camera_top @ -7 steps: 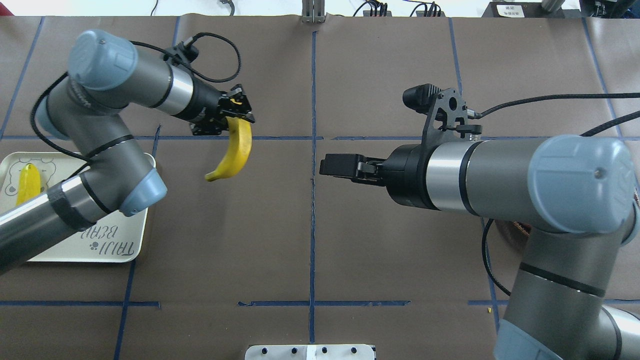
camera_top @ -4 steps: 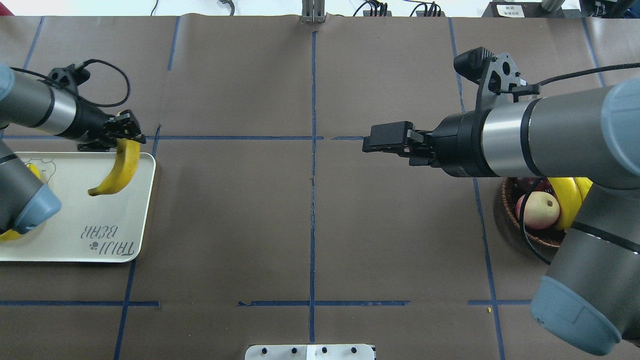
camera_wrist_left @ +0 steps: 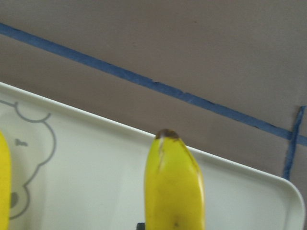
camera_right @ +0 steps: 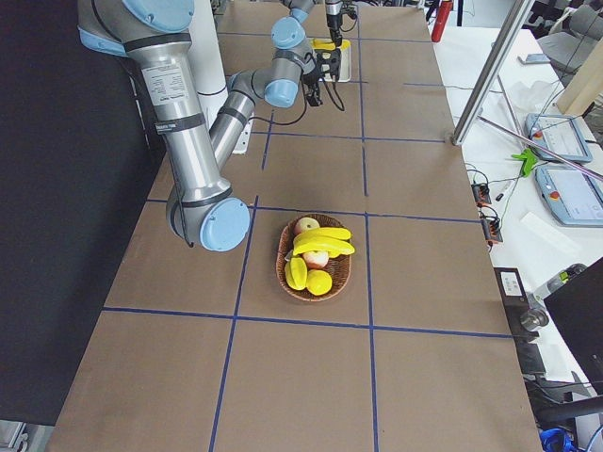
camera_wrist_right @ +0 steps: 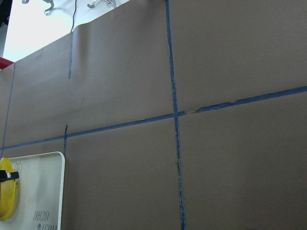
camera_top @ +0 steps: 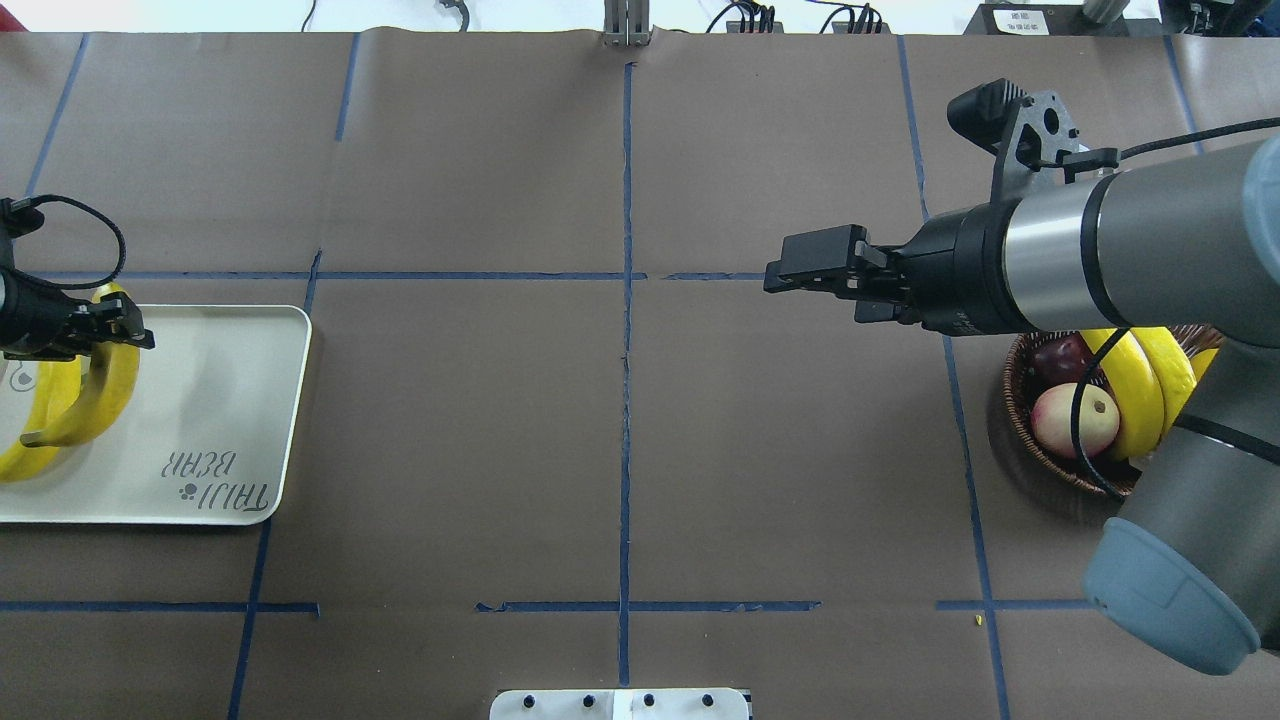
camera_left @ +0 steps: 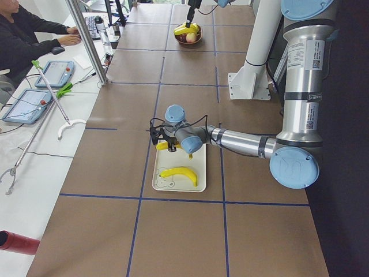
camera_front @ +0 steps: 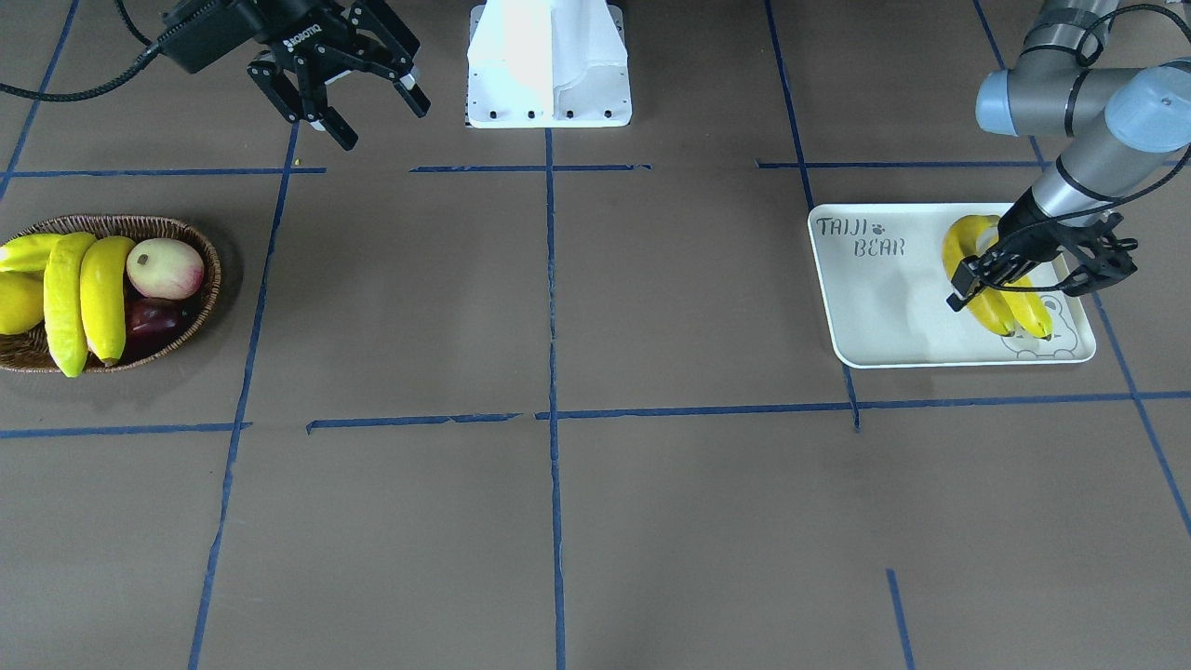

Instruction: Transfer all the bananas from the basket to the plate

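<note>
My left gripper (camera_top: 105,335) is shut on the upper part of a banana (camera_top: 95,395) that hangs over the far left part of the white plate (camera_top: 200,400). From the left wrist, the held banana (camera_wrist_left: 175,191) shows tip up over the plate (camera_wrist_left: 96,167). A second banana (camera_front: 1037,316) lies on the plate (camera_front: 884,316) by the bear drawing. At the right stands the wicker basket (camera_front: 200,247), with more bananas (camera_front: 65,298) in it. My right gripper (camera_front: 377,116) hangs open and empty over the table, apart from the basket.
The basket also holds a pink-cream apple (camera_front: 166,268), a dark red fruit (camera_front: 153,316) and a yellow lemon-like fruit (camera_front: 14,302). The white robot base (camera_front: 549,65) stands at the table's middle edge. A person (camera_left: 29,34) sits at a desk beyond the table.
My left arm has swung left with the banana, from mid-table to over the plate. My right arm has drawn back to the right, so the basket now shows.
</note>
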Controlling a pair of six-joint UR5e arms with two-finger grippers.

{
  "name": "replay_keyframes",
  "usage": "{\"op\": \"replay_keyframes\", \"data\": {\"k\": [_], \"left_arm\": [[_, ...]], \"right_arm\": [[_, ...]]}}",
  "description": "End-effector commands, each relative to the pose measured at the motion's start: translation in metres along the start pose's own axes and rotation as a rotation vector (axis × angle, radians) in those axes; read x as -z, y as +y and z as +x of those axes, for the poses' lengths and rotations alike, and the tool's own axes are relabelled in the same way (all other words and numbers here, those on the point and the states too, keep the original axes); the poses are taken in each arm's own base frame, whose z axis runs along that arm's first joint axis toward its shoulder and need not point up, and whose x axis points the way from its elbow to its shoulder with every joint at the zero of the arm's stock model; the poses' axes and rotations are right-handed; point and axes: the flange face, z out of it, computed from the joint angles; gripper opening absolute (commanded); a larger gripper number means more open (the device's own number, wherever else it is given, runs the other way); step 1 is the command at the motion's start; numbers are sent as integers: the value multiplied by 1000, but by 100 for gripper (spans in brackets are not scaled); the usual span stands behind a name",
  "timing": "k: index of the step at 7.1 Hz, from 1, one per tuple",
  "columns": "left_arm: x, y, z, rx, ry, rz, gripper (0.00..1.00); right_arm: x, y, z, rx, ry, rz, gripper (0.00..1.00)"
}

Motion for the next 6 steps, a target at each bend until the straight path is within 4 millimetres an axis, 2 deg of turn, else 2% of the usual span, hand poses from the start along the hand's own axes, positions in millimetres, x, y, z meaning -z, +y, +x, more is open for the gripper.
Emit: {"op": "replay_keyframes", "data": {"k": [1, 2, 4, 5, 6], "left_arm": [[-6, -2, -16, -11, -39, 43, 48], [-6, -3, -16, -14, -37, 54, 99], [4, -2, -2, -34, 10, 75, 100], [6, -5, 6, -37, 22, 97, 100], [14, -3, 17, -40, 56, 111, 100]], "right_arm": [[-1, -4, 24, -12, 45, 1, 100], [0, -8, 37, 3, 66, 5, 100], [9, -19, 66, 29, 111, -14, 100], [16, -29, 104, 58, 164, -54, 100], [31, -37, 159, 124, 238, -69, 100]]}}
